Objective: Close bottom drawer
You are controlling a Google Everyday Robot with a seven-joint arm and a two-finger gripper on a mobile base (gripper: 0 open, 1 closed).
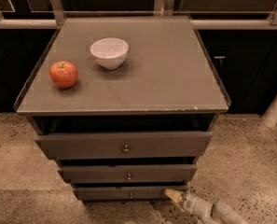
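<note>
Though your gripper (open or closed, can't tell) meets the right end of the bottom drawer, below the front-right corner of the counter, that drawer looks slightly ajar; push remains.

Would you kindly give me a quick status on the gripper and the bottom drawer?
Gripper low, tip at right end of bottom drawer front. Contact unclear. Apple and bowl up on top, out of the way.

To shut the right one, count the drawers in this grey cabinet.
3. Wide dark grey top drawer under the tabletop; mid-width middle drawer below it; slim bottom drawer lowest. The cream-tipped gripper sits at the bottom drawer's right end. None looks hidden.
</note>
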